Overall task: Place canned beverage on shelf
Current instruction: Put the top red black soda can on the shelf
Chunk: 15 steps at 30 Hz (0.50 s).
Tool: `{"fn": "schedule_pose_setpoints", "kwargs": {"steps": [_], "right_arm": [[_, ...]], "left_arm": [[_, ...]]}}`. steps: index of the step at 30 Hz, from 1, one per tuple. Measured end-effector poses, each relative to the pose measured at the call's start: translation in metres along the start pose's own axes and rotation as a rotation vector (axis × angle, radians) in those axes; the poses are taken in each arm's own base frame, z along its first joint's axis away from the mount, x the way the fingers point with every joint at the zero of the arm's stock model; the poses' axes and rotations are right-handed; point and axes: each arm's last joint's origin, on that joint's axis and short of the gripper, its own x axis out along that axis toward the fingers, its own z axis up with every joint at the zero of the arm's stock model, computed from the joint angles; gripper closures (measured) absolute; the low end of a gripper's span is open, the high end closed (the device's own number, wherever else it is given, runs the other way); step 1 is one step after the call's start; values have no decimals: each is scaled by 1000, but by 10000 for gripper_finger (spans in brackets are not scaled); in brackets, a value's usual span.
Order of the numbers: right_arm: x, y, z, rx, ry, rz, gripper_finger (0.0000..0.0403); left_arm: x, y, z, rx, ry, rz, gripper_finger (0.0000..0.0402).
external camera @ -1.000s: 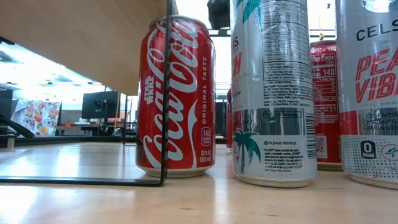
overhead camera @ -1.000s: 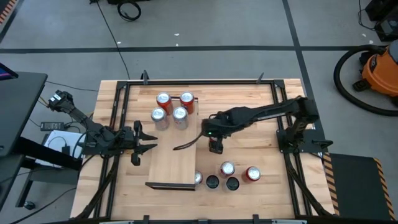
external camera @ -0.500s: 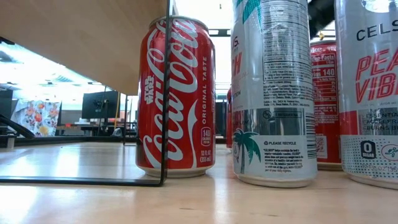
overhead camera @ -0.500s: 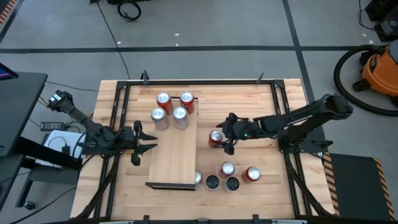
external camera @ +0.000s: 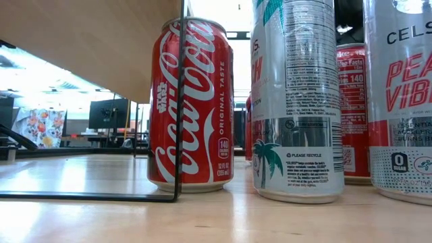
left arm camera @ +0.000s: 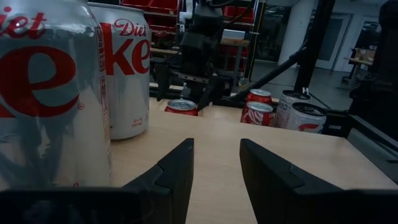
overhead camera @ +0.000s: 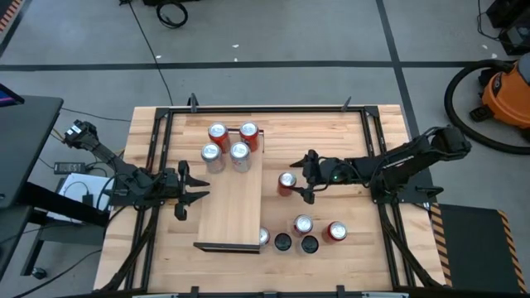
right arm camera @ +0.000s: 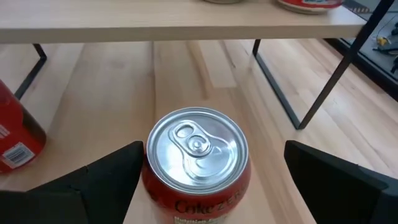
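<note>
High view: the right gripper (overhead camera: 307,178), jaws spread wide, flanks the Coke Zero can (overhead camera: 286,183) standing on the tabletop just beside the shelf (overhead camera: 234,199).

Right wrist view: only here is the label legible (an off-centre closure could topple it).

Left wrist view: the left gripper (left arm camera: 216,163) stands partly open, empty.

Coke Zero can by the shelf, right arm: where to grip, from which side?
Grip the Coke Zero can across its round side wall, just below the rim. It stands upright on the table, apart from the other cans, with the shelf just beyond it. The right gripper is open with a finger on either side, so coming in level from the right-arm side looks best.
</note>
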Motion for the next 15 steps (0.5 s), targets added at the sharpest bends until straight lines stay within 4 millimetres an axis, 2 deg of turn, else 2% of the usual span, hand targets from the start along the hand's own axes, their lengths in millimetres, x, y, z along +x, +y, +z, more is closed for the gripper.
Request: {"fn": "schedule_pose_setpoints", "kwargs": {"steps": [6,15], "right_arm": [[5,-1,-2,24,-2,25,3],[36,5,-20,18,-33,49,3]], "left_arm": [[0,0,0,0,0,0,262],[0,0,0,-5,-1,0,262]]}}
